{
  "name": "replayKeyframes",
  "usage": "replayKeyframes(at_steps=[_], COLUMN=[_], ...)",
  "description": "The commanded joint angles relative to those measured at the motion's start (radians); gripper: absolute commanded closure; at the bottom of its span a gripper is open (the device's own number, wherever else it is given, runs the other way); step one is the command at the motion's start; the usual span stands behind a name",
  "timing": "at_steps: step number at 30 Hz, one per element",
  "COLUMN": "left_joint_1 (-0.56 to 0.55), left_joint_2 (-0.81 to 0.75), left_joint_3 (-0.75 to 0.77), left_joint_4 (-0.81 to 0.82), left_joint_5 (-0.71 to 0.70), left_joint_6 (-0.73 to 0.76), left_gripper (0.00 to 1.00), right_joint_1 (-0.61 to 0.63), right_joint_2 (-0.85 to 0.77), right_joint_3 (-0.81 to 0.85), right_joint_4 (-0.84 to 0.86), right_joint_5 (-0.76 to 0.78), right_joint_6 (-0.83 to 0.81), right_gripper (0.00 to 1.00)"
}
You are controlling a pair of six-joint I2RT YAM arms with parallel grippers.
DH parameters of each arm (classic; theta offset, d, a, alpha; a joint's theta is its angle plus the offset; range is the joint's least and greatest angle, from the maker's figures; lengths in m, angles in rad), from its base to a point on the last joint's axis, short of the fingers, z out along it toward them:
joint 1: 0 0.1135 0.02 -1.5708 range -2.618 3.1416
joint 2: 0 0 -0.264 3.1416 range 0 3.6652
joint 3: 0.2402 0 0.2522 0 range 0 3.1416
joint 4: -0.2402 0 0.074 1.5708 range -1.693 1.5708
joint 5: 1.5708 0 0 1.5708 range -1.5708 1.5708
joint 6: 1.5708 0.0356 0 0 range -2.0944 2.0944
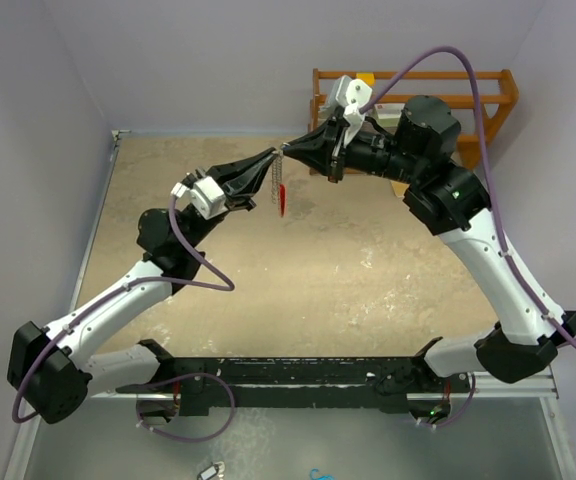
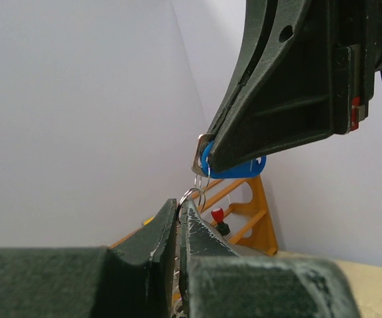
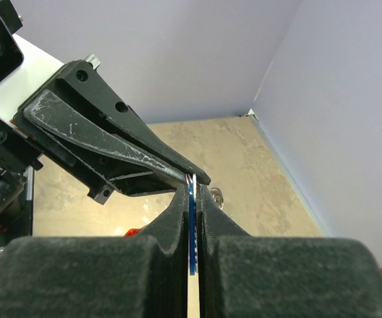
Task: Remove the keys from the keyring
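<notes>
Both grippers meet in the air above the far middle of the table. My left gripper (image 1: 272, 160) is shut on the keyring's silvery ring (image 2: 192, 196); the jaws (image 2: 180, 205) pinch its lower edge. My right gripper (image 1: 292, 152) is shut on the blue-headed key (image 3: 191, 199), seen edge-on between its pads. From the left wrist the key's blue head (image 2: 236, 169) shows under the right gripper's fingers, with a silver key (image 2: 200, 154) beside it. A chain and the red fob (image 1: 281, 198) hang below the two tips, above the table.
An orange wooden rack (image 1: 423, 95) stands at the back right, holding a red-topped object (image 2: 217, 214). Pale walls close the table at left, back and right. A small silvery item (image 1: 211, 470) and a blue item (image 1: 319, 474) lie in front of the arm bases.
</notes>
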Motion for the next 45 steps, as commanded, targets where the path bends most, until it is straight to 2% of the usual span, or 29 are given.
replayKeyframes(at_steps=[1, 14, 22, 26, 27, 28, 29, 31, 33, 38, 42, 45], left_joint_1=[0.028, 0.028, 0.028, 0.028, 0.028, 0.028, 0.028, 0.028, 0.028, 0.028, 0.028, 0.028], left_joint_2=[0.041, 0.131, 0.128, 0.071, 0.051, 0.030, 0.006, -0.044, -0.101, -0.217, -0.215, -0.188], left_joint_3=[0.029, 0.133, 0.130, 0.113, 0.115, 0.122, 0.130, 0.149, 0.157, 0.146, 0.165, 0.190], left_joint_4=[-0.155, -0.128, -0.086, -0.119, -0.142, -0.172, -0.212, -0.311, -0.390, -0.467, -0.452, -0.418], left_joint_5=[0.047, 0.294, 0.289, 0.291, 0.308, 0.324, 0.344, 0.362, 0.337, 0.155, 0.009, -0.079], left_joint_6=[-0.026, -0.144, -0.178, -0.135, -0.116, -0.091, -0.069, -0.002, 0.070, 0.170, 0.153, 0.087], left_gripper=[1.00, 1.00, 1.00, 0.81, 0.74, 0.57, 0.51, 0.45, 0.42, 0.42, 0.51, 0.60], right_joint_1=[-0.001, 0.000, -0.001, 0.000, -0.001, -0.001, -0.001, -0.001, 0.000, 0.000, 0.000, 0.000], right_joint_2=[-0.051, -0.049, -0.061, -0.078, -0.085, -0.089, -0.092, -0.093, -0.095, -0.110, -0.142, -0.166], right_joint_3=[0.086, 0.090, 0.069, 0.040, 0.035, 0.029, 0.026, 0.022, 0.020, 0.000, -0.040, -0.060], right_joint_4=[0.117, 0.108, 0.103, 0.117, 0.121, 0.126, 0.128, 0.130, 0.130, 0.127, 0.126, 0.115], right_joint_5=[-0.028, -0.033, -0.022, -0.005, -0.002, 0.001, 0.003, 0.005, 0.002, -0.044, -0.121, -0.179], right_joint_6=[-0.010, -0.024, -0.039, -0.045, -0.047, -0.047, -0.048, -0.047, -0.049, -0.056, -0.090, -0.117], right_gripper=[1.00, 1.00, 1.00, 1.00, 1.00, 1.00, 1.00, 1.00, 1.00, 1.00, 1.00, 1.00])
